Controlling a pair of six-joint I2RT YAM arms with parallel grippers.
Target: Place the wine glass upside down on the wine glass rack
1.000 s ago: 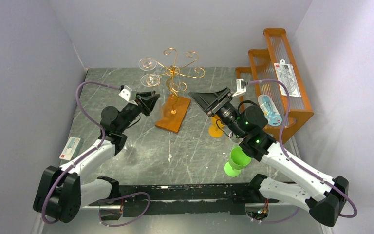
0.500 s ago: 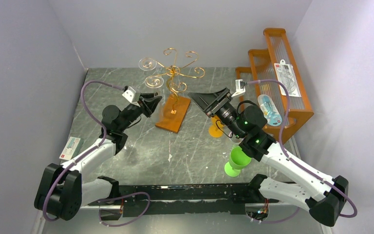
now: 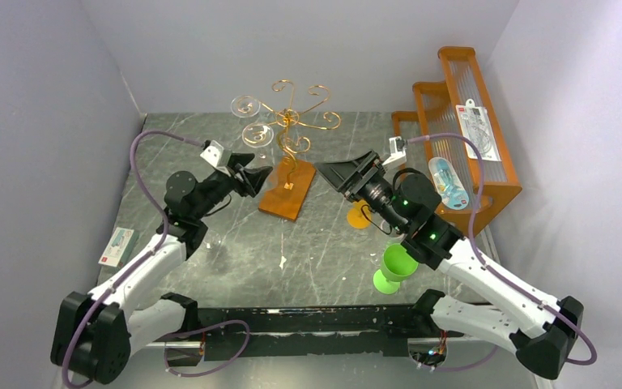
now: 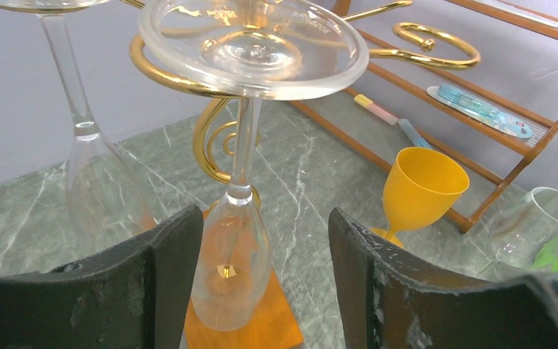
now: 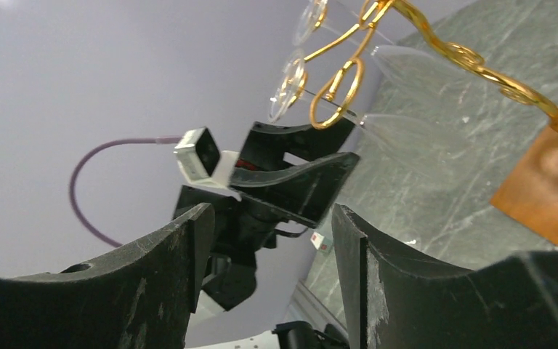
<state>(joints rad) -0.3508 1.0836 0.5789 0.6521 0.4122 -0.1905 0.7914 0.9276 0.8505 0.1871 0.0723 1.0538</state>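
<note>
The wine glass rack (image 3: 291, 121) is a gold wire tree on an orange-brown base (image 3: 288, 188) at the back middle. Two clear glasses hang upside down from its left arms. The nearer wine glass (image 4: 231, 262) hangs by its foot (image 4: 253, 45) in a gold curl, its bowl just above the base. My left gripper (image 4: 265, 233) is open around that bowl, which is close to the left finger (image 4: 167, 276), with a wide gap on the right. The other hung glass (image 4: 94, 182) is further left. My right gripper (image 3: 347, 162) hovers open and empty to the right of the rack.
An orange stepped wooden shelf (image 3: 470, 130) with packets stands at the right wall. A yellow goblet (image 3: 362, 215) and a green cup (image 3: 395, 267) stand under the right arm. A clear glass (image 4: 534, 225) sits beside them. A small packet (image 3: 116, 247) lies at the left edge.
My left gripper has opened and let go of the wine glass, which now hangs on the rack arm. The left wrist barely moved. The right arm barely moved.
</note>
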